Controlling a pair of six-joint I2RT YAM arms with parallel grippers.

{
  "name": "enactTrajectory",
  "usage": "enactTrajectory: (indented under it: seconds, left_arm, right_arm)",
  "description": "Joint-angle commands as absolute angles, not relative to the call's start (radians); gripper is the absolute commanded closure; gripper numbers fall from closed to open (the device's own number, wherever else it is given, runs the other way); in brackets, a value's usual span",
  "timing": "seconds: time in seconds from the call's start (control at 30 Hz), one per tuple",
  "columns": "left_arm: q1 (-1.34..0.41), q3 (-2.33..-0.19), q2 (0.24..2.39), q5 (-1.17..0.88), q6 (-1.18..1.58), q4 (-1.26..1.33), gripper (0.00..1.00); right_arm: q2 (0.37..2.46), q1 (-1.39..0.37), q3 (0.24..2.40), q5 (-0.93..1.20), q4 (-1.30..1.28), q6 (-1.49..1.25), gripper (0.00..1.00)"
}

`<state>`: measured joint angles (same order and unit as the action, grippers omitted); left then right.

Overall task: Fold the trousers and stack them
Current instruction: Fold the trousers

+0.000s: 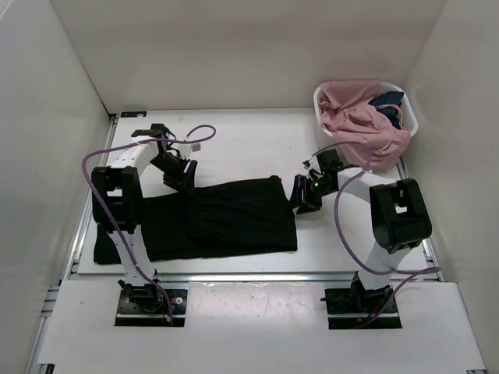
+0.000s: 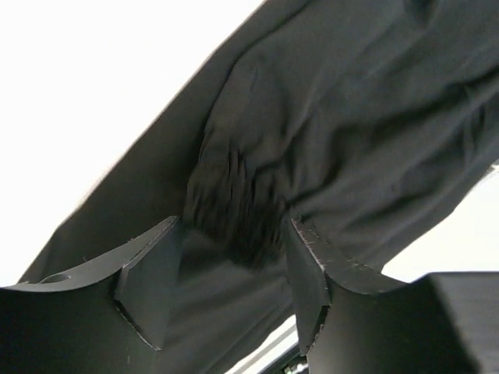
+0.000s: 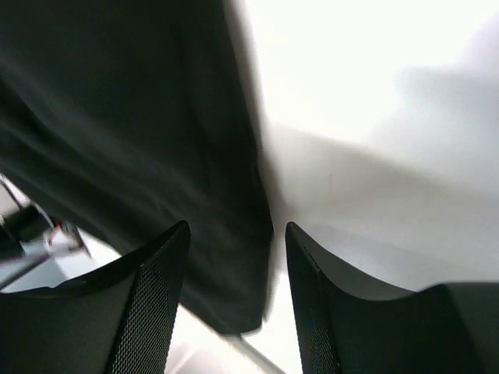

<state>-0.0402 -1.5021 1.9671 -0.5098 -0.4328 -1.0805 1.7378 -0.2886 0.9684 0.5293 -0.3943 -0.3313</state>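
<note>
The black trousers lie flat and folded across the table, from the left arm's base to the middle. My left gripper hovers at their far edge, left of middle. In the left wrist view it is open, with gathered black fabric bunched between and beyond the fingertips. My right gripper sits at the trousers' right end. In the right wrist view it is open, and the trousers' edge runs between its fingers, with white table to the right.
A white basket stands at the back right corner. It holds a pink garment that spills over the rim and a small dark blue garment. White walls enclose the table on three sides.
</note>
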Motion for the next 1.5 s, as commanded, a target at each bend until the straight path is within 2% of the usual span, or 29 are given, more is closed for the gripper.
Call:
enactTrajectory:
  seconds: [0.0,0.1,0.2,0.3,0.43,0.53,0.57,0.63,0.8,1.07,1.1,1.17,1.27,1.33,1.47]
  left_arm:
    - [0.014,-1.52,1.82,-0.548,-0.482,-1.133,0.32]
    - [0.077,-1.464,1.767,-0.488,-0.468,-1.143,0.31]
    - [0.167,-1.387,1.734,-0.343,-0.439,-1.134,0.31]
    - [0.28,-1.232,1.674,-0.209,-0.439,-1.071,0.34]
    - [0.319,-1.017,1.611,-0.034,-0.439,-0.96,0.38]
    - [0.319,-0.97,1.623,0.014,-0.439,-0.884,0.38]
    - [0.319,-0.969,1.634,0.014,-0.439,-0.87,0.38]
    - [0.319,-1.003,1.679,-0.004,-0.439,-0.859,0.39]
    - [0.285,-1.146,1.782,-0.089,-0.448,-0.86,0.41]
    - [0.158,-1.343,1.876,-0.185,-0.422,-0.914,0.39]
    - [0.158,-1.359,1.876,-0.196,-0.422,-0.914,0.39]
    - [0.158,-1.371,1.885,-0.219,-0.41,-0.937,0.38]
    - [0.158,-1.385,1.85,-0.219,-0.41,-0.948,0.35]
    - [0.158,-1.37,1.83,-0.193,-0.41,-0.948,0.34]
    - [0.199,-1.306,1.78,-0.179,-0.4,-0.948,0.34]
  right_arm:
    - [1.814,-0.281,1.133,0.479,-0.413,-0.302,0.42]
    - [1.9,-0.281,1.248,0.453,-0.425,-0.313,0.42]
    - [1.968,-0.291,1.302,0.494,-0.425,-0.313,0.42]
    - [1.991,-0.319,1.321,0.494,-0.425,-0.313,0.42]
    - [2.022,-0.331,1.321,0.503,-0.411,-0.354,0.44]
    - [2.043,-0.318,1.321,0.44,-0.364,-0.442,0.62]
    - [2.052,-0.295,1.321,0.428,-0.348,-0.471,0.83]
    - [2.065,-0.266,1.321,0.396,-0.321,-0.555,1.0]
    - [2.054,-0.201,1.321,0.319,-0.301,-0.609,1.0]
    - [1.999,-0.156,1.416,0.201,-0.491,-0.503,1.0]
    - [1.987,-0.156,1.405,0.187,-0.491,-0.503,0.97]
    - [1.931,-0.156,1.372,0.154,-0.505,-0.512,0.73]
    - [1.856,-0.156,1.309,0.13,-0.534,-0.522,0.25]
    - [1.833,-0.166,1.28,0.13,-0.572,-0.522,0.18]
    - [1.795,-0.175,1.195,0.12,-0.581,-0.5,0.18]
